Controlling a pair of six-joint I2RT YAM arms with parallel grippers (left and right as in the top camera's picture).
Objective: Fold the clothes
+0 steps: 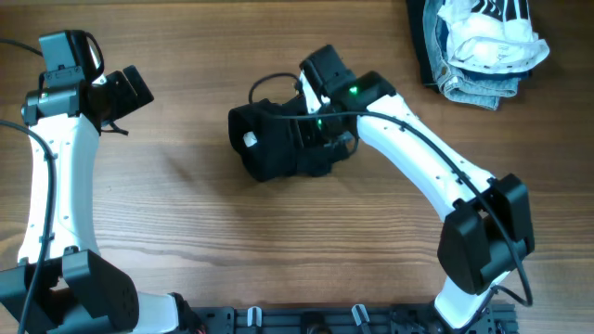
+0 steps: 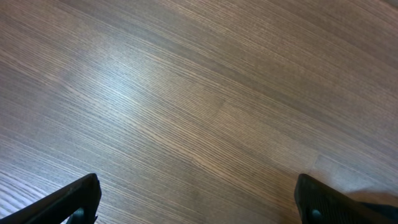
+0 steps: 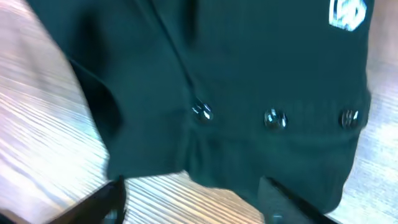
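With my right gripper [image 3: 193, 194] spread at the edge of the black buttoned garment [image 1: 274, 148] and my left gripper [image 2: 198, 190] spread over the tabletop [image 2: 186, 93], I'd pinch one layer cleanly and fold slowly.

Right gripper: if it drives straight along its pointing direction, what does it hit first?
Likely the black garment, lying just ahead of the right gripper; exact gap unclear.

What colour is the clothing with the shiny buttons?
The garment is black with a white label; right wrist view shows it best.
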